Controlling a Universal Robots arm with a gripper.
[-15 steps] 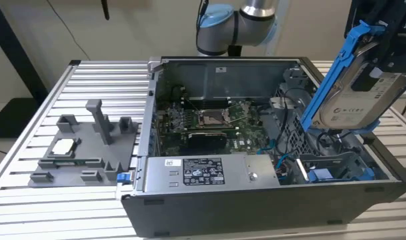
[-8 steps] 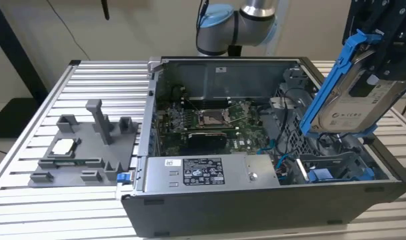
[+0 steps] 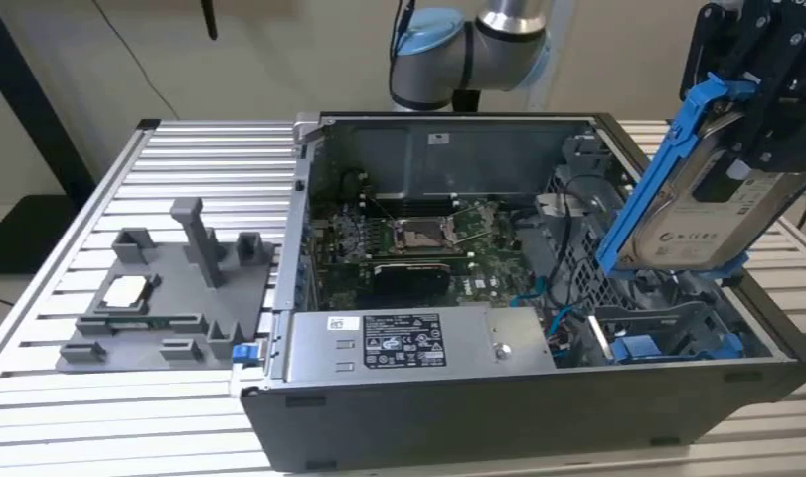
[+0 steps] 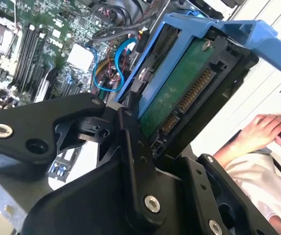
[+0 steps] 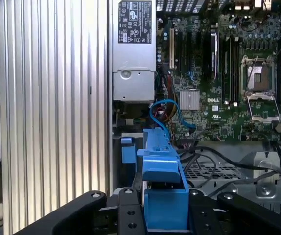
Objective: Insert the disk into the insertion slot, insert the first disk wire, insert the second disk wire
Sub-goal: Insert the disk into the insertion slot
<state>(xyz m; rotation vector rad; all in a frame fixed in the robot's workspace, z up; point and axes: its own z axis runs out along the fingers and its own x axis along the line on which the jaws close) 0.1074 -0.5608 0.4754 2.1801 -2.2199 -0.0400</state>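
Although the top of the hand (image 3: 771, 109) is cut off at the frame's edge in the exterior view, its black fingers are plainly closed on the disk (image 3: 705, 214). The disk hangs steeply tilted, label facing the camera, above the end of the computer case (image 3: 509, 427) on the exterior view's right. Below it the insertion slot (image 3: 668, 323) sits in the case's near corner, crowded by cables and blue clips, its depth hard to make out; the disk is clear of it. A grey power-supply box (image 3: 416, 343) lies just beside the slot, the green motherboard (image 3: 416, 238) further in, and a grey fixture tray (image 3: 164, 298) rests apart on the slatted surface (image 3: 58, 417). In the second wrist view the fingers (image 4: 130, 142) clamp the blue carrier (image 4: 179, 27), with the disk's green underside and connector row showing; a person's hand (image 4: 265, 129) shows past the disk, its white sleeve cut off. In the first wrist view the carrier's blue end stands between the finger links, covering much of the bay beneath, and a blue cable (image 5: 167, 110) loops just past it.
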